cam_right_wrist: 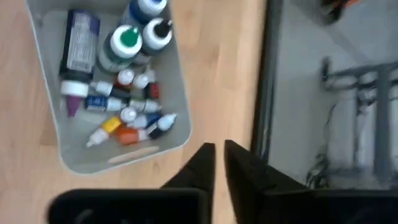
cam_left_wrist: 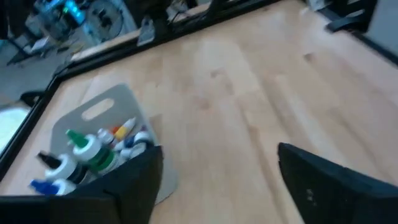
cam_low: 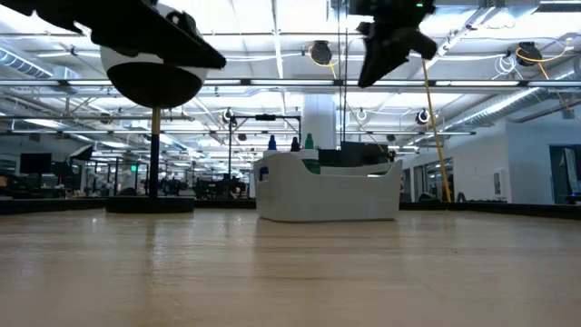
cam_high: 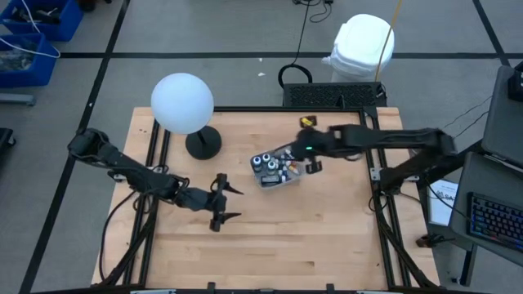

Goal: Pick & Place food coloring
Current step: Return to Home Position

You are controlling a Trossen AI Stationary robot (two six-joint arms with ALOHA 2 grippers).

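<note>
Landmark: a shallow, rounded-corner gray plastic bin (cam_high: 263,181) sits out in the middle of the light wooden table (cam_high: 327,237), and everything here is placed off it.

Task's thing: the food coloring bottles (cam_right_wrist: 124,112) are all inside the bin. The tiny white-capped ones with orange, yellow, red and blue bodies lie jumbled on its floor. The larger bottles with green, blue and black tops are bunched at the end away from the slot handle. A dark-labelled bottle with a purple tip lies along one side wall.

Right gripper: the right gripper (cam_high: 313,166) hangs just beside the bin, off its handle end and raised above the table. In its wrist view, only a thin slit shows between the dark fingers (cam_right_wrist: 205,158), and nothing is between them.

Left gripper: the left gripper (cam_high: 235,203) is well apart from the bin, on the opposite side from the right one. Its jaws are spread wide and it's carrying nothing; its wrist view looks across the table at the bin (cam_left_wrist: 106,106).

Also near the bin: a white globe lamp on a black round base (cam_high: 182,104) stands on the left gripper's side, toward the table's back edge.
</note>
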